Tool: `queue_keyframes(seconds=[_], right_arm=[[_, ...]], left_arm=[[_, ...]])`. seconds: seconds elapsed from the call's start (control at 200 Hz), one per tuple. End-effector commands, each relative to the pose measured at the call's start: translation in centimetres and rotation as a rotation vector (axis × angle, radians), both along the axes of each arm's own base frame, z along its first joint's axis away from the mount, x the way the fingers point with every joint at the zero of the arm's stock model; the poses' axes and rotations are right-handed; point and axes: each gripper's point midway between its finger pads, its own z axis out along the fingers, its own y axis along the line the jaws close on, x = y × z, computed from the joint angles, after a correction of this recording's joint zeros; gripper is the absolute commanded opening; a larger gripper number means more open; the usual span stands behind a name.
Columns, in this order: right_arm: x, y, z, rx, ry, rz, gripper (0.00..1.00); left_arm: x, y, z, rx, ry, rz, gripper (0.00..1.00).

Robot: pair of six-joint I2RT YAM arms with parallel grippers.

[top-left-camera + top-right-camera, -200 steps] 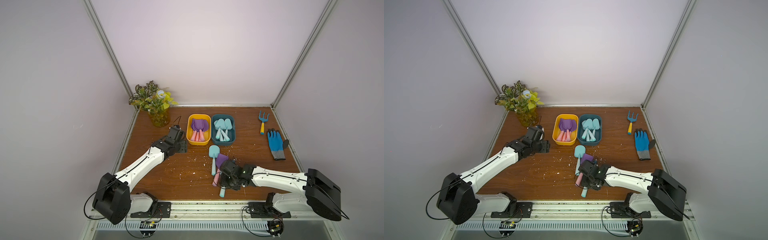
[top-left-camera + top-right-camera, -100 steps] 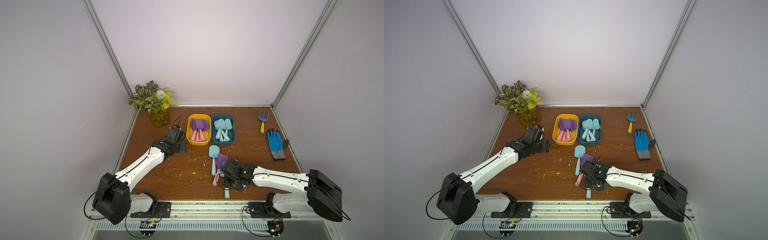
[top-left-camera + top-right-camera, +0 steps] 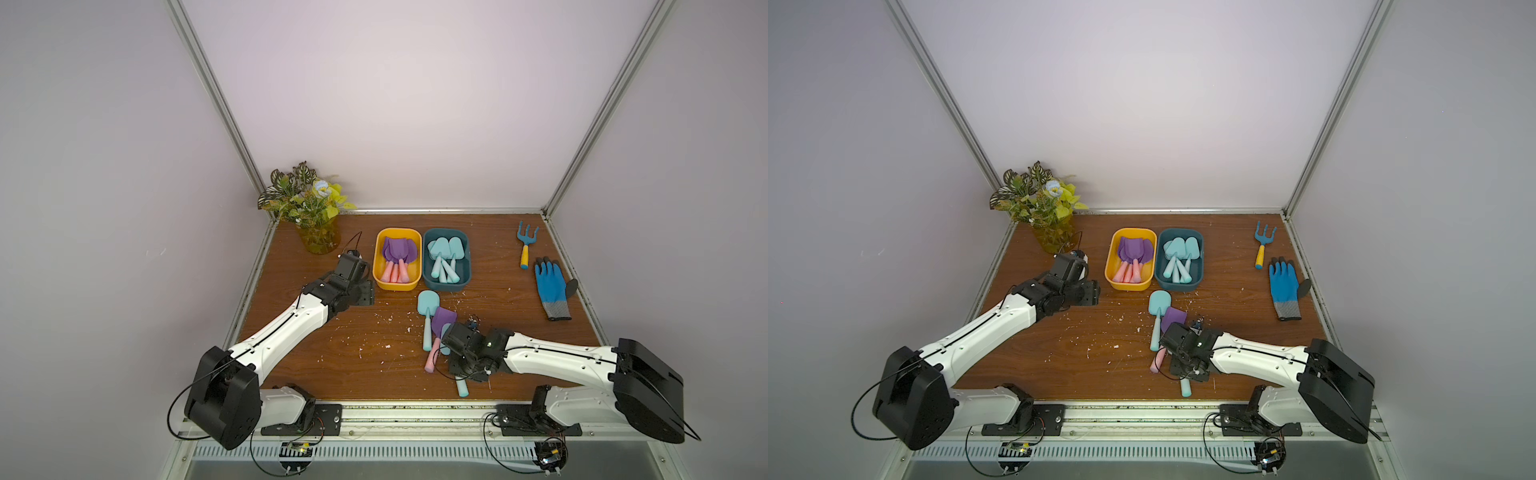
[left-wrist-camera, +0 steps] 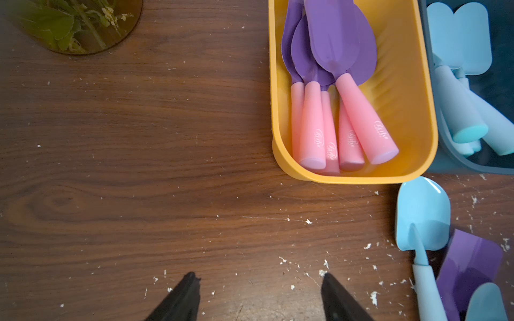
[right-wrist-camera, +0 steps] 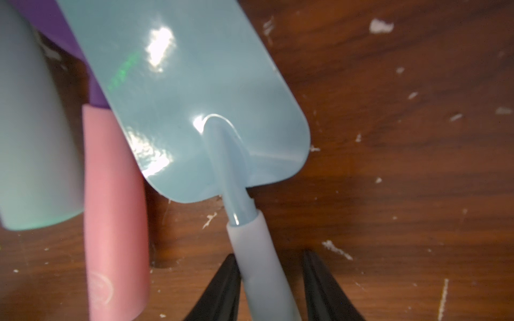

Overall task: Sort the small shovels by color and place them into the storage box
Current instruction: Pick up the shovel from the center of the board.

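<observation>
One potted plant (image 3: pixel 307 208) sat at the back-left corner of the tabletop (image 3: pixel 332 353). Left pincer (image 4: pixel 258 280) was wide open over bare wood, holding nothing, just left of the yellow box (image 3: pixel 397 286). That box held the purple shovels (image 3: pixel 399 251), pink handles toward the front. Teal box (image 3: pixel 446 286) right beside it held the light-blue shovels (image 3: pixel 444 253).

Three more lay loose on the tabletop in front of the boxes: a round-bladed light-blue shovel (image 3: pixel 428 303), a loose purple shovel (image 3: pixel 444 320) beside it, and a square-bladed light-blue shovel (image 5: pixel 194 97) overlapping the purple blade.

Right pincer (image 5: pixel 269 257) straddled that last handle, partly open. One finger touched the handle, the other stood off with a gap, so no firm grip.

Far right lay a blue rake (image 3: pixel 527 239), with a blue glove (image 3: pixel 550 286) just in front of it.
</observation>
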Motion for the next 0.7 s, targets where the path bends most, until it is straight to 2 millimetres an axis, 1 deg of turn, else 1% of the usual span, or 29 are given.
queue_keyframes(seconds=[0.0, 0.27, 0.605, 0.695], right_arm=[[-0.5, -0.5, -0.5, -0.031, 0.02, 0.006, 0.39], [-0.3, -1.1, -0.2, -0.044, 0.0, -0.006, 0.32], [0.2, -2.8, 0.5, -0.08, -0.048, -0.048, 0.22], [0.5, -3.5, 0.9, -0.098, -0.065, -0.052, 0.16]], left_arm=[[-0.1, 0.4, 0.3, -0.004, -0.011, 0.001, 0.71], [-0.1, 0.3, 0.4, -0.005, -0.013, -0.002, 0.71], [-0.1, 0.3, 0.2, -0.006, -0.009, -0.002, 0.71], [-0.1, 0.3, 0.2, -0.006, -0.01, -0.002, 0.71]])
